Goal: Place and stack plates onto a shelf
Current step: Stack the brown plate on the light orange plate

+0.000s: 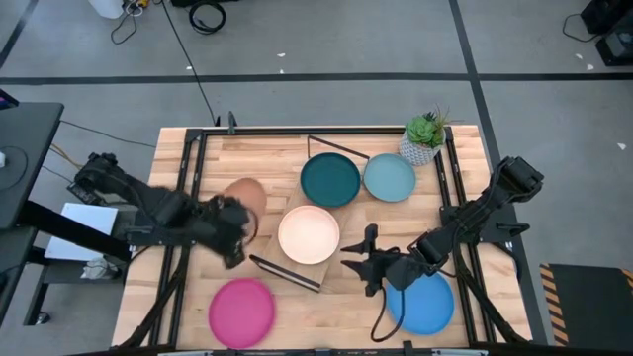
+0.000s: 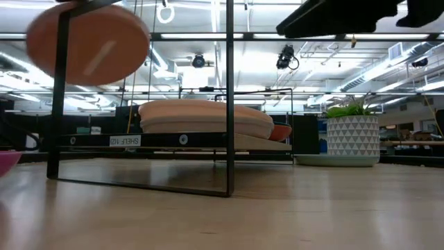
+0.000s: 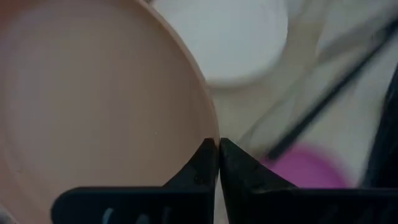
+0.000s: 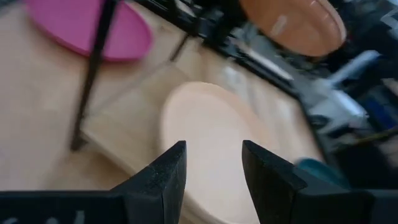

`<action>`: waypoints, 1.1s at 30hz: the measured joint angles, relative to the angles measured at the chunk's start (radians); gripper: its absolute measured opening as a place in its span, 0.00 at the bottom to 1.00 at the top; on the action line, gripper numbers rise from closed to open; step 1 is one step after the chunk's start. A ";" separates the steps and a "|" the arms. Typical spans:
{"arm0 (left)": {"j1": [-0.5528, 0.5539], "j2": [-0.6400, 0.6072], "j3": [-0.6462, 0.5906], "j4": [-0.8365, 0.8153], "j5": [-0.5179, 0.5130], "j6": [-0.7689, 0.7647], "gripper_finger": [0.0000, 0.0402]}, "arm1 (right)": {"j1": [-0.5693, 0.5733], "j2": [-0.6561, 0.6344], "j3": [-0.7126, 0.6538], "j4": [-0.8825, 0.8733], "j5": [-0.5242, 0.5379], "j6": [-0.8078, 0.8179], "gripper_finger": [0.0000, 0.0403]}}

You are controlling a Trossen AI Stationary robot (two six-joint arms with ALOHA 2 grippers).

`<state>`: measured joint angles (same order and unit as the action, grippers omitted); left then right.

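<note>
Pinching the tan plate (image 1: 244, 198) by a thin bite of rim with the left gripper (image 3: 217, 155), fingers pressed together on the edge. Carried it clear of the tabletop (image 1: 297, 316), up at the left end of the shelf (image 2: 173, 140), beside the cream plate (image 1: 309, 234) already lying on the shelf board.

Judged the main risk as follows: held so near the edge, could pivot or slip out of the pinch under its own weight, drop, and clatter onto the cream plate or the table. Could also clip the thin black wire frame on the way across, knock the plate crooked in the fingers, or nudge the light shelf out of place. If let go off-centre, might ride up on the cream plate's rim and slide off the stack.

Kept the right gripper (image 1: 361, 259) high, fingers spread and empty, just beside the shelf's other side, near the bright blue plate (image 1: 420, 302); close enough to crowd a wide swing.

Found open room mostly above the cream plate. Noted the dark teal plate (image 1: 330, 179) and light blue plate (image 1: 389, 177) behind, the plant pot (image 1: 423, 138) in the far corner, the pink plate (image 1: 241, 311) near the front edge.
</note>
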<state>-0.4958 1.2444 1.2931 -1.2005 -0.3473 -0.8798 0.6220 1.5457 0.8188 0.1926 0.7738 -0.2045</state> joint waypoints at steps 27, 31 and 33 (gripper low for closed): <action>0.192 0.631 0.520 0.047 0.299 0.417 0.03 | 0.073 -0.060 0.000 -0.308 0.157 0.304 0.40; 0.182 0.656 0.520 0.051 0.298 0.457 0.04 | 0.073 -0.060 0.000 -0.307 0.150 0.307 0.40; 0.180 0.672 0.520 0.051 0.294 0.483 0.04 | 0.073 -0.060 0.000 -0.306 0.148 0.307 0.40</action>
<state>-0.3156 1.9160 1.8130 -1.1499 -0.0532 -0.3966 0.6949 1.4853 0.8192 -0.1139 0.9218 0.1024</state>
